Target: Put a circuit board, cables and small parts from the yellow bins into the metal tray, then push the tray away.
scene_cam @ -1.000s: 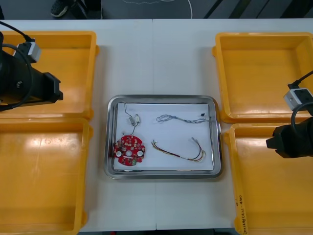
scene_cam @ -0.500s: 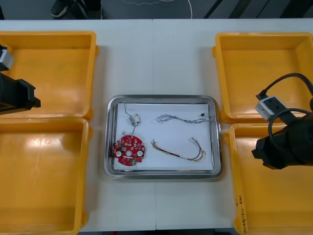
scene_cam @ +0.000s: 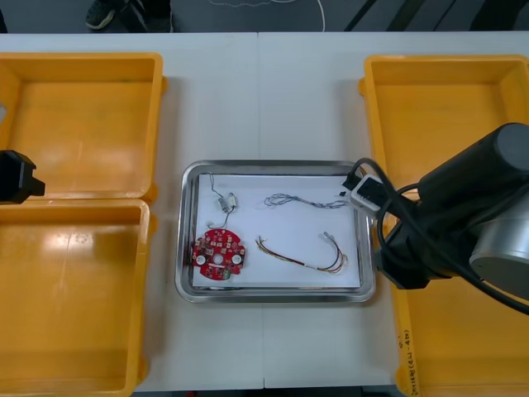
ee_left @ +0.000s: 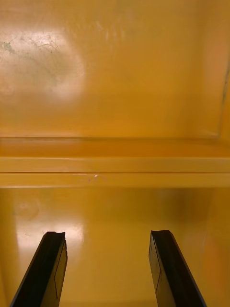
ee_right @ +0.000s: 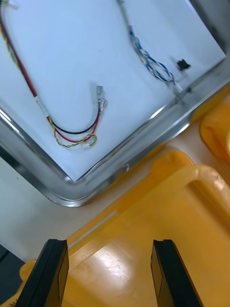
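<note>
The metal tray (scene_cam: 188,291), white inside, sits mid-table between the bins. It holds a round red circuit board (scene_cam: 217,255), a small metal part (scene_cam: 228,200) on a thin wire, a twisted blue and white cable (scene_cam: 302,201) and a red and yellow cable (scene_cam: 302,259). My right arm (scene_cam: 430,227) hangs over the rim of the near right bin, close beside the tray's right edge. My right gripper (ee_right: 109,274) is open above that orange rim, with the tray's corner (ee_right: 67,194) and both cables (ee_right: 72,135) just beyond its fingers. My left gripper (ee_left: 108,271) is open over bare bin floor.
Two yellow bins stand on the left (scene_cam: 83,124) (scene_cam: 70,298) and two on the right (scene_cam: 446,116) (scene_cam: 463,356), all bare inside. My left arm (scene_cam: 15,176) sits at the table's far left edge, above the wall (ee_left: 115,165) between the two left bins.
My right arm has swung left from over the near right bin to the tray's right edge. My left arm has drawn back toward the left edge of the view.
</note>
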